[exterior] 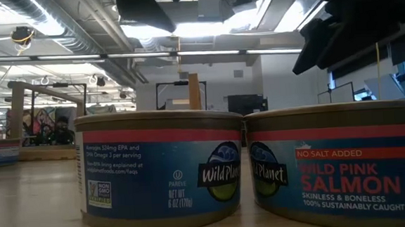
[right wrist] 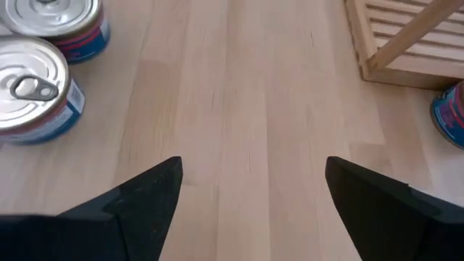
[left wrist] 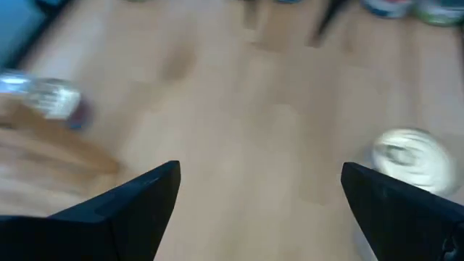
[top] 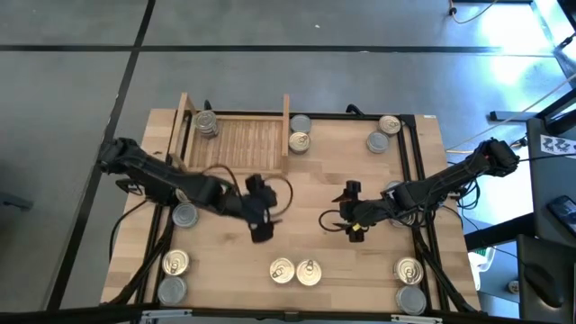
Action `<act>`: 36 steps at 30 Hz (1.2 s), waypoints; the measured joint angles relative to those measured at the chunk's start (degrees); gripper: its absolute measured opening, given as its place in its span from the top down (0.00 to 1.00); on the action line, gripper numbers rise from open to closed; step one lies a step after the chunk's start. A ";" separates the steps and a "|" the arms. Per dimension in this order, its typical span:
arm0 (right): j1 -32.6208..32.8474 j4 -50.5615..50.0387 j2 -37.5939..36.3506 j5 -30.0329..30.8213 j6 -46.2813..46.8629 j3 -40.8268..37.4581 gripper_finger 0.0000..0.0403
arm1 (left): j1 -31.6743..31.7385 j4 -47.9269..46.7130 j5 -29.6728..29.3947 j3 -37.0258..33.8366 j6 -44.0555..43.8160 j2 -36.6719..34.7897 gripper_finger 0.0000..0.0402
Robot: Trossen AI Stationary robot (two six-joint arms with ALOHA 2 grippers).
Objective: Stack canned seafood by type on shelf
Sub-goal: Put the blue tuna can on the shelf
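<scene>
Cans (top: 295, 270) | rigid, smooth-walled, likely weighty for size; best pinched across round sides | left gripper (top: 259, 216) spread, empty | right gripper (top: 351, 212) spread, empty | shelf (top: 238, 139) nearly bare

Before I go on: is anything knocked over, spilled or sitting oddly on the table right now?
Nothing looks tipped, spilled or damaged. The cans stand upright, scattered around the table; only one stack is on the shelf, in its back left corner. The left gripper and right gripper are both open and empty over bare wood mid-table.
</scene>
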 joint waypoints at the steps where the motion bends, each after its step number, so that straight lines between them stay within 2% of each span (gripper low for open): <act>1: -0.02 0.43 0.27 -0.06 0.09 0.00 0.16 | -1.23 0.90 0.17 -0.04 -0.79 1.13 0.07; 9: 0.00 8.34 4.87 -4.55 -0.08 0.00 0.16 | -9.22 6.52 1.72 -0.07 -9.49 8.98 0.28; 14: 0.00 13.51 9.03 -9.35 1.70 0.00 0.16 | -12.75 13.72 2.55 -0.07 -12.03 14.37 0.36; 18: 0.05 17.40 12.05 -13.89 3.55 0.00 0.16 | -14.32 18.73 2.68 -0.07 -12.17 18.60 0.39; 22: 0.07 20.15 14.19 -17.84 4.90 0.00 0.16 | -14.88 19.27 2.67 -0.07 -13.70 22.48 0.39; 27: 0.05 20.66 15.54 -18.50 5.22 0.00 0.16 | -14.40 17.33 1.69 0.20 -15.06 25.22 0.39; 32: 0.05 20.25 15.74 -18.40 5.20 0.00 0.16 | -12.33 13.58 -4.28 0.13 -14.30 25.61 0.39; 36: 0.02 20.10 15.74 -17.37 4.79 0.00 0.16 | -9.82 12.83 -8.52 0.04 -8.36 25.48 0.39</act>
